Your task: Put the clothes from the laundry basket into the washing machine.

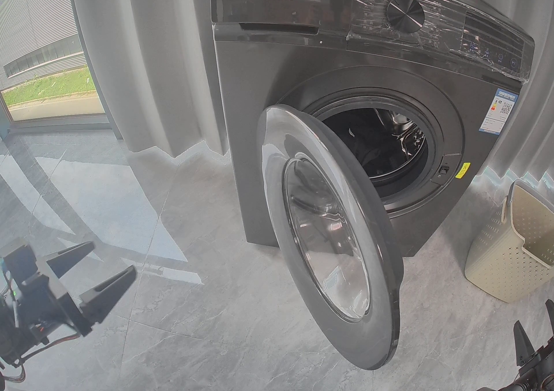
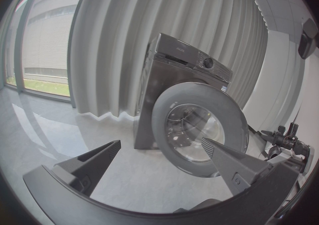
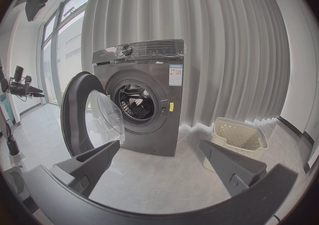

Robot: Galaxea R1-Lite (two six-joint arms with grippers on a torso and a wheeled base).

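The grey washing machine stands against the curtain with its round door swung wide toward me. Dark clothes lie inside the drum. A cream laundry basket stands on the floor to the machine's right, and the part of its inside that I see holds no clothes. My left gripper hangs open and empty low on the left, well short of the door. Low on the right, my right gripper is open too, just in front of the basket.
A pale curtain hangs behind the machine, with a floor-length window to its left. Bare grey floor tiles stretch between me and the machine. The open door juts out into that floor space.
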